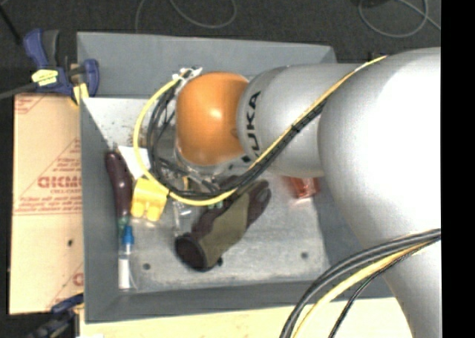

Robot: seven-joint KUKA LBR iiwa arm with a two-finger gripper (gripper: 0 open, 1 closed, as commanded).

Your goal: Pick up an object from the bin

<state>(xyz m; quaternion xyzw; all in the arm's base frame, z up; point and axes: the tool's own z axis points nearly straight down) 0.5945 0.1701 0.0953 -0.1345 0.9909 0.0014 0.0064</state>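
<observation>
The arm (356, 128) enters from the right and reaches over the centre of the grey bin (223, 284). The orange cover (211, 117) on its wrist faces the camera, with yellow and black cables (297, 125) looped round it. The gripper (185, 206) sits below this cover, low in the bin and left of centre. Most of it is hidden by the wrist, so it cannot be told whether it is released or clenched, and no object can be seen in its grasp.

Objects nearest the gripper:
- A yellow block (148, 199), just beside it on the left.
- An olive and dark-brown soft item (223, 229), just beside it on the right, lying slantwise towards the near wall.

Other objects:
- A dark maroon long item (117, 177), along the left wall, beside the yellow block.
- A white pen-like item with a blue section (126, 244), near the left wall in the near corner.
- A red and white item (303, 186), on the right, partly under the arm.
</observation>
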